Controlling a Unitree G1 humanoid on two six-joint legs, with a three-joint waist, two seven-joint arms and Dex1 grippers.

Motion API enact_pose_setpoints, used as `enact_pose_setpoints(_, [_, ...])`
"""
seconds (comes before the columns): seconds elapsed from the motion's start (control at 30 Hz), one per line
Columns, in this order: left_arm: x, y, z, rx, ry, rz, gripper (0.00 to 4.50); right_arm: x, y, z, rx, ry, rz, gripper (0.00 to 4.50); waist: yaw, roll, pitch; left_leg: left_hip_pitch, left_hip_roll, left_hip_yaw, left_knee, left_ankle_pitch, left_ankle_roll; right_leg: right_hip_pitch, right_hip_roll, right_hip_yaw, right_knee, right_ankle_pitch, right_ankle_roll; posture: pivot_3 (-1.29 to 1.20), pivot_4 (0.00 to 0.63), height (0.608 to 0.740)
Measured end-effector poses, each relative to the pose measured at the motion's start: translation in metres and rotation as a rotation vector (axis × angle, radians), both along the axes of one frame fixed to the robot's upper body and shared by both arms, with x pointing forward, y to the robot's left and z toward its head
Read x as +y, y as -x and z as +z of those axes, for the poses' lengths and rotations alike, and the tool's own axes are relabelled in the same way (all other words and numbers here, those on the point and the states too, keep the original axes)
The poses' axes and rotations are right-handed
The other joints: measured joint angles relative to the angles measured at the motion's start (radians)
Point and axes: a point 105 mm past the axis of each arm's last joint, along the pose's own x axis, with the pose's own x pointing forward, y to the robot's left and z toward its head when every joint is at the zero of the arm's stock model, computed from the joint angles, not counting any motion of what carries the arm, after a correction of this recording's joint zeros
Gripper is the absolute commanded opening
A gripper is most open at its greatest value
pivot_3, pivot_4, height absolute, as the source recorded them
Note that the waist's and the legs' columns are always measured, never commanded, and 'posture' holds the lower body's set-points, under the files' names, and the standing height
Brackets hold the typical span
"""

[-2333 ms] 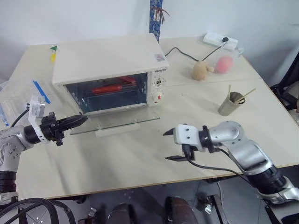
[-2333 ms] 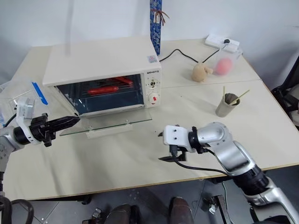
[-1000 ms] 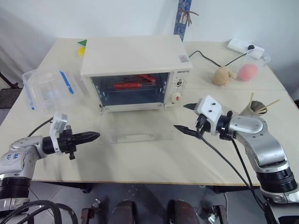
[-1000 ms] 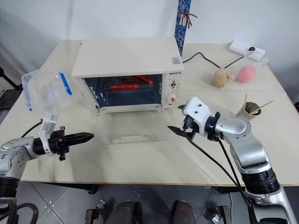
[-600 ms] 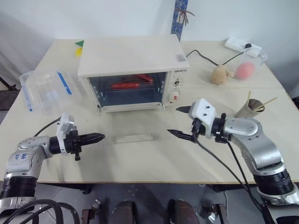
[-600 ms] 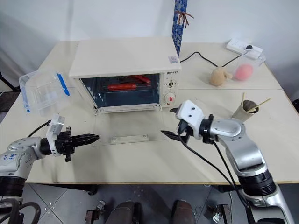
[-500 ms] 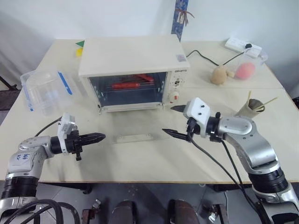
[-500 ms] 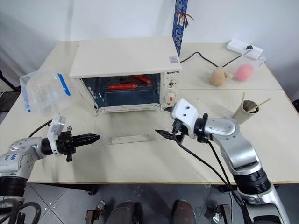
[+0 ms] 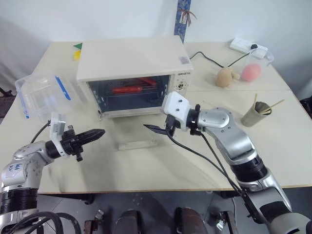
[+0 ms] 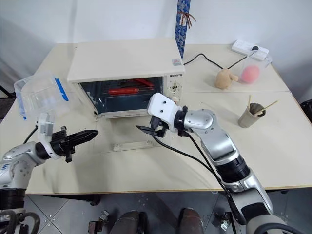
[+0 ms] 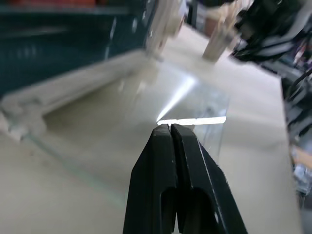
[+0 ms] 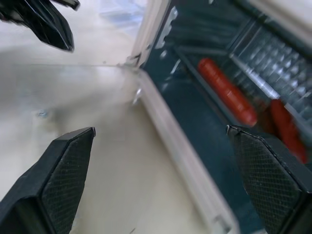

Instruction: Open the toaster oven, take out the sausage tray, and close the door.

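Observation:
The cream-white toaster oven (image 9: 129, 61) stands at the back of the table. Its glass door (image 9: 130, 127) lies folded down flat, with the white bar handle (image 9: 138, 145) nearest me. Inside, red sausages (image 12: 226, 90) rest on the ridged silver sausage tray (image 12: 265, 66). My right gripper (image 9: 157, 121) hovers over the open door just in front of the oven's opening. It is open wide, and its fingers (image 12: 68, 165) hold nothing. My left gripper (image 9: 96, 133) is shut and empty, level, just off the door's left edge, and it points across the glass (image 11: 169, 127).
A clear plastic box with a blue clip (image 9: 41, 93) sits left of the oven. On the right stand a cup with sticks (image 9: 256, 114), a brown lumpy object (image 9: 224, 77), a clear container with something pink (image 9: 251, 70) and a power strip (image 9: 242, 46) with its cable.
My right gripper has swung left over the open door to the front of the oven's opening, staying open. The left gripper has stayed shut beside the door.

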Motion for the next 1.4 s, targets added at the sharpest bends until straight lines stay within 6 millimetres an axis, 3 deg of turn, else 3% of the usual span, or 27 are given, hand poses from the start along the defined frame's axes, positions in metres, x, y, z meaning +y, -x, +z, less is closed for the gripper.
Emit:
enact_pose_setpoints(0.2, [0.001,0.013,0.021,-0.072,0.154,0.065,2.47,0.013,-0.023,-0.010,-0.098,0.095,-0.085,4.50,-0.004,0.000,0.000,0.000,0.000,0.000,0.000,0.000,0.000,0.000,0.000,0.001,0.000,0.000,0.000,0.00,0.150,0.740])
enact_pose_setpoints(0.33, [-0.004,0.024,0.015,-0.072,0.176,0.098,3.57,0.022,-0.035,-0.013,-0.164,0.147,-0.124,4.50,-0.009,0.000,0.000,0.000,0.000,0.000,0.000,0.000,0.000,0.000,0.000,0.001,0.000,0.000,0.000,0.00,0.150,0.740])
enact_pose_setpoints(0.43, [-0.006,0.022,0.010,-0.099,0.162,0.179,4.45,0.028,-0.047,-0.013,-0.200,0.164,-0.168,4.50,-0.007,0.000,0.000,0.000,0.000,0.000,0.001,0.000,-0.001,0.000,0.000,0.001,0.000,0.000,0.000,0.00,0.150,0.740])
enact_pose_setpoints(0.83, [-0.018,0.026,0.003,-0.116,0.184,0.250,4.45,0.044,-0.075,-0.010,-0.357,0.260,-0.258,4.50,-0.017,0.000,0.000,0.000,0.001,0.000,0.000,0.001,-0.002,0.000,0.001,0.002,0.000,0.000,0.000,0.00,0.150,0.740])
enact_pose_setpoints(1.03, [-0.021,0.024,0.002,-0.112,0.185,0.243,4.45,0.043,-0.082,-0.016,-0.375,0.294,-0.278,4.50,-0.023,0.000,0.000,0.000,0.001,-0.001,-0.001,0.001,-0.002,0.000,0.001,0.002,0.000,0.000,0.000,0.00,0.150,0.740])
enact_pose_setpoints(1.17, [-0.023,0.023,0.003,-0.114,0.190,0.233,4.50,0.044,-0.083,-0.019,-0.382,0.312,-0.275,3.57,-0.025,0.000,0.000,0.000,0.001,-0.001,-0.001,0.001,-0.002,0.000,0.001,0.002,0.000,0.000,0.000,0.00,0.150,0.740])
enact_pose_setpoints(1.4, [-0.025,0.022,0.006,-0.125,0.200,0.223,4.50,0.045,-0.083,-0.014,-0.428,0.320,-0.278,1.17,-0.025,0.000,0.000,0.000,0.001,-0.001,-0.001,0.001,-0.002,0.000,0.001,0.002,0.000,0.000,0.000,0.00,0.150,0.740])
